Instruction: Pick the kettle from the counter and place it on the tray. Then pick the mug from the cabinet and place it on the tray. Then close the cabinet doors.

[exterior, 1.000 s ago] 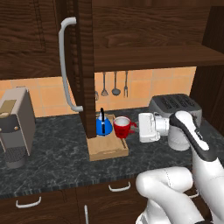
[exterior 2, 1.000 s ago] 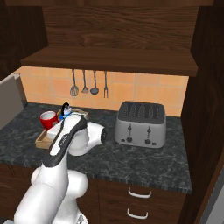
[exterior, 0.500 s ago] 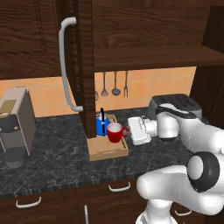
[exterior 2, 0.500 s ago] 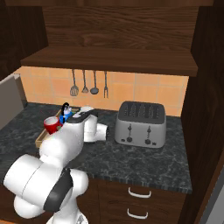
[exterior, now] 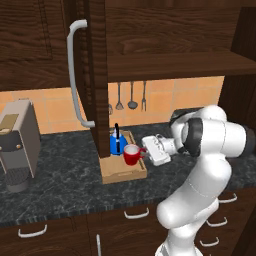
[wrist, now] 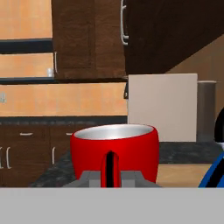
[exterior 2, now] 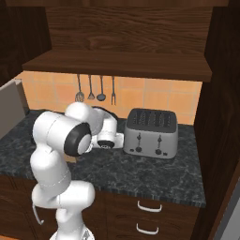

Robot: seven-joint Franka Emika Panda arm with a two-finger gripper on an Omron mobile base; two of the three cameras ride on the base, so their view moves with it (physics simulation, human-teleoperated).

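Observation:
The red mug (exterior: 131,155) hangs by its side handle from my gripper (exterior: 144,153), which is shut on that handle. It sits low over the wooden tray (exterior: 122,173), just right of the blue kettle (exterior: 116,145) that stands on the tray's far part. Whether the mug touches the tray I cannot tell. In the hand view the mug (wrist: 114,151) is straight ahead, its handle between the fingertips (wrist: 89,179) of the gripper (wrist: 109,178), with the kettle (wrist: 216,174) and the tray (wrist: 179,174) at right. An open cabinet door (exterior: 96,75) with a bar handle (exterior: 74,75) stands over the tray's left end.
A grey coffee machine (exterior: 17,145) stands on the dark counter (exterior: 60,190) at left. A silver toaster (exterior 2: 152,133) sits right of the arm. Utensils (exterior 2: 96,89) hang on the wall under the shelf (exterior 2: 117,65). Drawers (exterior: 135,215) run below the counter.
The arm has carried the mug left and down, staying over the tray next to the kettle. The gripper has stayed shut on the handle.

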